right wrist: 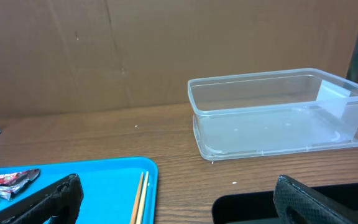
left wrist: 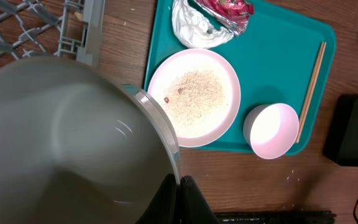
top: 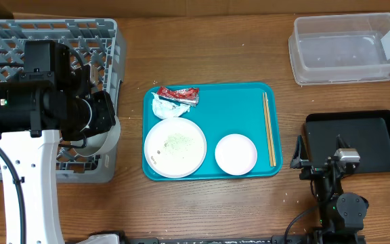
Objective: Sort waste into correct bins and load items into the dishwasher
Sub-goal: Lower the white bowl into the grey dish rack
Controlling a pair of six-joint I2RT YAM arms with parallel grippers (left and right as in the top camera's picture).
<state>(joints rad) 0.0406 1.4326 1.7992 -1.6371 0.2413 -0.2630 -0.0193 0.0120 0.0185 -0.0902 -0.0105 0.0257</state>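
Observation:
My left gripper (left wrist: pixel 179 196) is shut on the rim of the grey bowl (left wrist: pixel 67 137) and holds it at the right edge of the grey dish rack (top: pixel 19 41). In the overhead view the bowl (top: pixel 108 139) shows under the left arm. The teal tray (top: pixel 212 95) holds the red sauce packet (top: pixel 179 94), the crumpled napkin (top: pixel 166 107), the white plate (top: pixel 175 147) with rice crumbs, the pale-pink dish (top: pixel 235 154) and the chopsticks (top: pixel 268 129). My right gripper (top: pixel 323 152) is open and empty between the teal tray and the black tray (top: pixel 364 139). The white cup is out of view.
The clear tub (top: pixel 347 47) stands empty at the back right; it also shows in the right wrist view (right wrist: pixel 278 112). Bare wood lies between the tub, the black tray and the teal tray. The rack's corner (left wrist: pixel 86 31) is just beyond the bowl.

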